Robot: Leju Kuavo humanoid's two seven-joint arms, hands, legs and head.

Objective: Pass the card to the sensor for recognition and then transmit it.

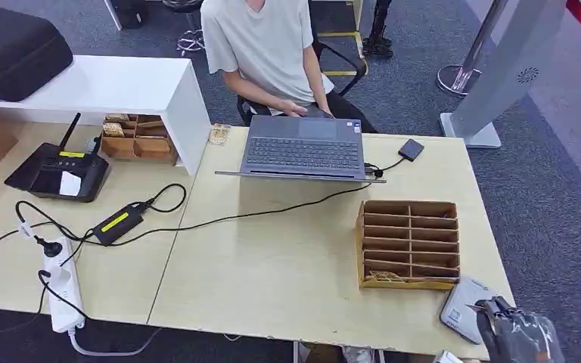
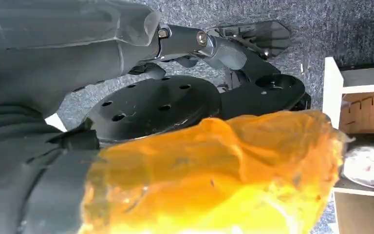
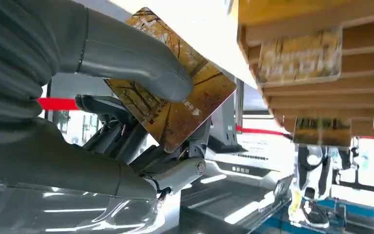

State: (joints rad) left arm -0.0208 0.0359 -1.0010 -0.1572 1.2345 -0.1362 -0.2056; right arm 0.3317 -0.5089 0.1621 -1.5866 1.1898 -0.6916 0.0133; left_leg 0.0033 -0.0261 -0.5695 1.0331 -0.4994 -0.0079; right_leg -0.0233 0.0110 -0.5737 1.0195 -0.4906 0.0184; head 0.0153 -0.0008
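Observation:
My right hand (image 1: 516, 333) is at the table's near right corner, just past the grey-white sensor box (image 1: 460, 305). In the right wrist view the hand (image 3: 92, 122) pinches a card (image 3: 177, 100) with an autumn-tree picture between thumb and fingers. The card is tilted, close to the cardboard slotted card holder (image 3: 321, 29). That holder (image 1: 408, 243) stands on the table beyond the sensor, with a card (image 1: 384, 276) in its nearest slot. More cards (image 3: 299, 56) sit in its slots. My left hand (image 2: 126, 48) hangs beside the table over the carpet, fingers apart and holding nothing.
A person sits behind an open laptop (image 1: 302, 151) at the far edge. A black router (image 1: 59, 172), a power strip (image 1: 62, 283) and cables lie at the left. A white shelf (image 1: 113, 87) holds a second cardboard tray (image 1: 138, 138). A blurred orange shape (image 2: 214, 175) is close to the left wrist camera.

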